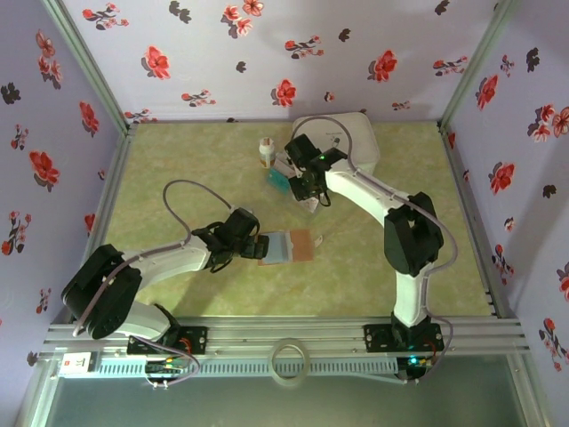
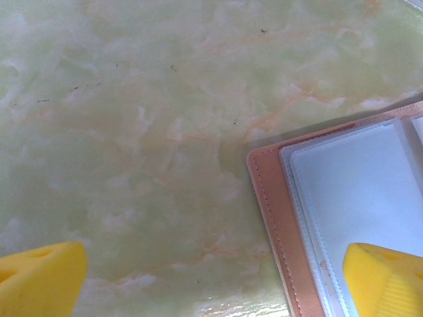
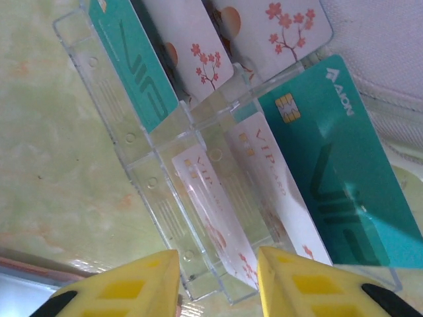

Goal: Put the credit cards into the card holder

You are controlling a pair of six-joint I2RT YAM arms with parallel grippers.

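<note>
Arms: right arm [image 1: 373,191] stretched forward, left arm [image 1: 169,258] bent low.
Left gripper [image 2: 211,287]: spread, one finger over card holder [image 2: 268,218].
Right gripper [image 3: 218,281]: parted above credit cards [image 3: 344,178] in clear rack [image 3: 132,158].

Open table [image 2: 132,132] beside card holder [image 2: 272,218]

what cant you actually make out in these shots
card holder: left wrist view, frame's right edge cuts it off; whether its sleeves hold cards is unclear.
credit cards: right wrist view, top row cut off by frame edge; total uncountable.
bottle: top view, label too small.
</note>
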